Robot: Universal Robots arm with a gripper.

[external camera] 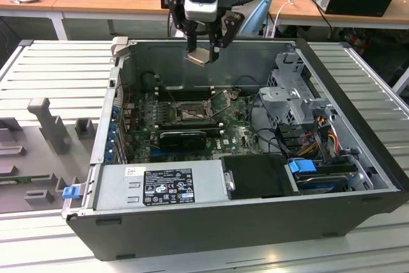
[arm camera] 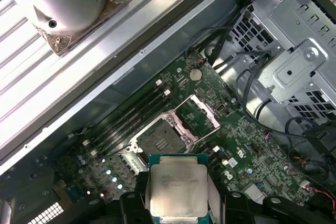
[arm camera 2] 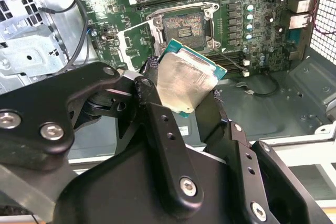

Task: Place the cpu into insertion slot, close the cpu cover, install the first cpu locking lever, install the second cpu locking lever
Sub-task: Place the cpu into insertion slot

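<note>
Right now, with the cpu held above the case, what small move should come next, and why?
Probably ease the gripper down toward the slot. It holds the cpu well above the board, the cover stands open, and the slot looks empty, so nothing visible blocks the descent.

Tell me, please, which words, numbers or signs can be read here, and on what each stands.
Nothing reads clearly enough to quote.
Black label on the power supply: white print and symbols, too small to read.
White sticker beside it: too small to read.
cpu held in the tool: faint marks on its face, illegible.
Green circuit board: white markings, too small to read.
</note>
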